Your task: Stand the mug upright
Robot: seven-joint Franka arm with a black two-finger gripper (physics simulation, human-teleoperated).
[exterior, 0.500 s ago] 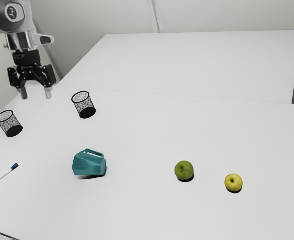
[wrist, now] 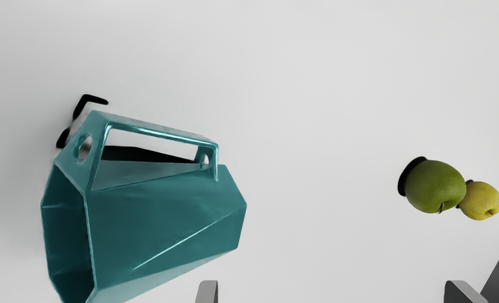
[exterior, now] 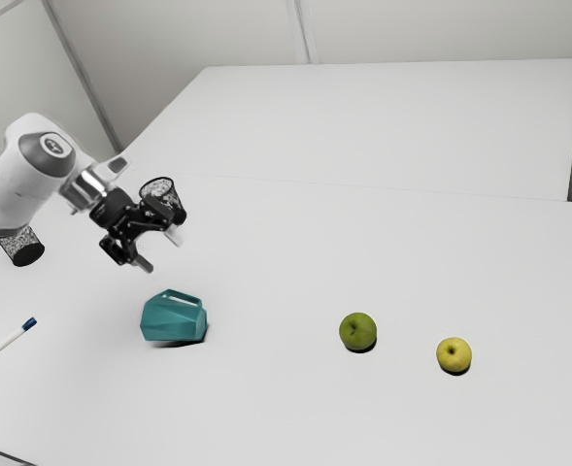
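The black gripper (exterior: 159, 251) hangs tilted above the table, behind and a little above the mug in the exterior view. The teal mug (exterior: 175, 318) lies on its side, handle up along its upper edge. In the wrist view the mug (wrist: 161, 219) shows its dark mouth at one end, with its closed base facing the apples' side. The gripper (wrist: 331, 290) is open, its fingertips wide apart with nothing between them; one tip shows beside the mug's body.
A green apple (exterior: 358, 332) and a yellow apple (exterior: 454, 355) sit toward the exterior view's right. One mesh cup (exterior: 170, 206) stands behind the gripper, another mesh cup (exterior: 23, 249) is partly behind the arm. A pen (exterior: 4, 344) lies at the exterior view's left.
The arm has swung down and toward the mug, and the gripper has tilted, moving toward the exterior view's right. The mug has stayed where it was.
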